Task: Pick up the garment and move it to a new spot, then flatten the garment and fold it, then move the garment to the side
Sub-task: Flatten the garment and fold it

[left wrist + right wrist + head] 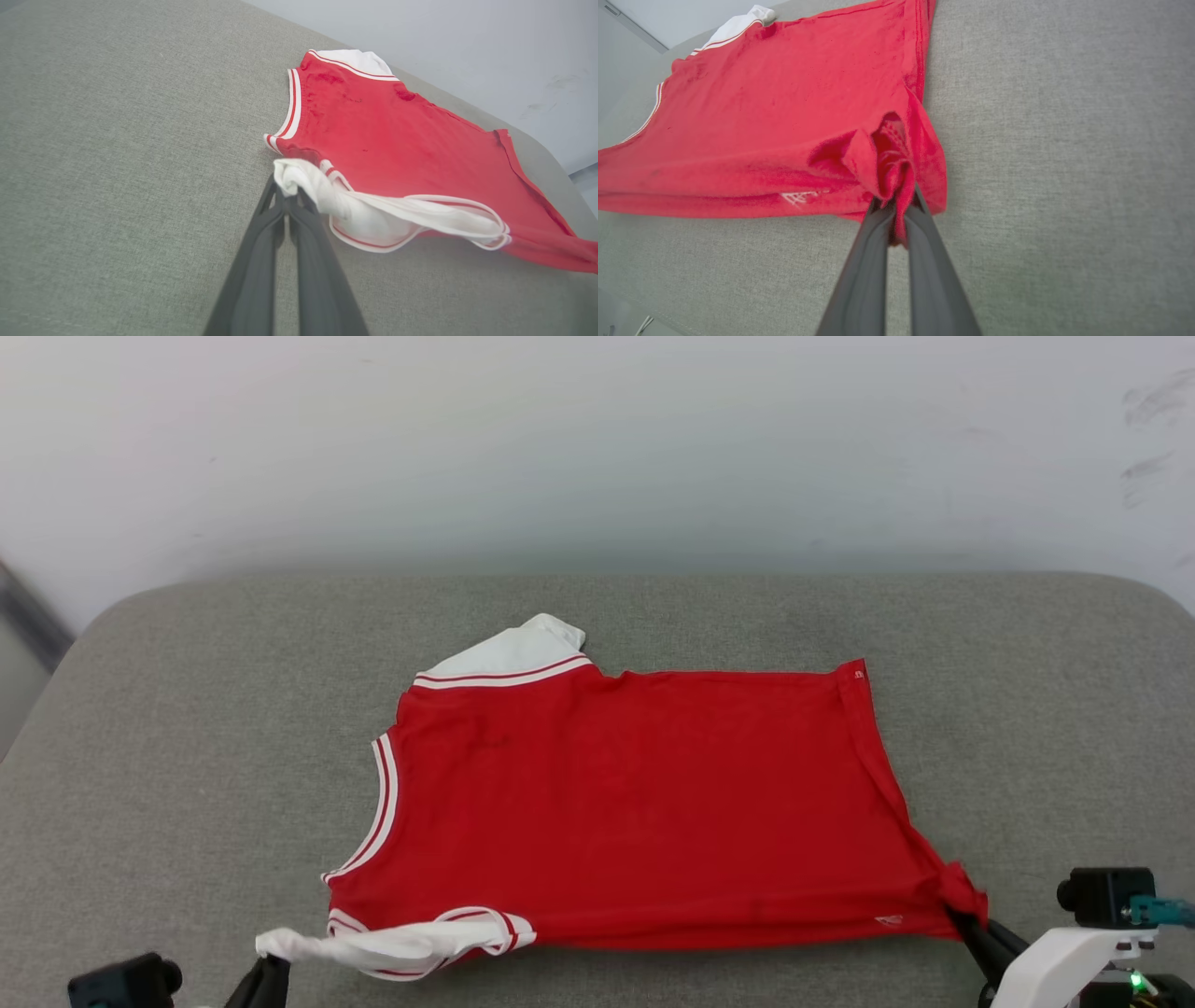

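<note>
The garment point(635, 803) is a red jersey with white sleeves and striped trim, spread flat on the grey cushioned surface, neck end to the left. My left gripper point(271, 959) is shut on the bunched white sleeve at the near left corner; the left wrist view has the garment point(397, 149) with that gripper point(287, 196) pinching the sleeve tip. My right gripper point(963, 913) is shut on the red hem corner at the near right. In the right wrist view the garment point(761, 116) puckers where that gripper point(896, 205) clamps its fold.
The grey fabric surface point(187, 756) extends wide to the left, right and behind the jersey, ending at a pale wall point(597, 448). Its rounded corners show at the back left and back right.
</note>
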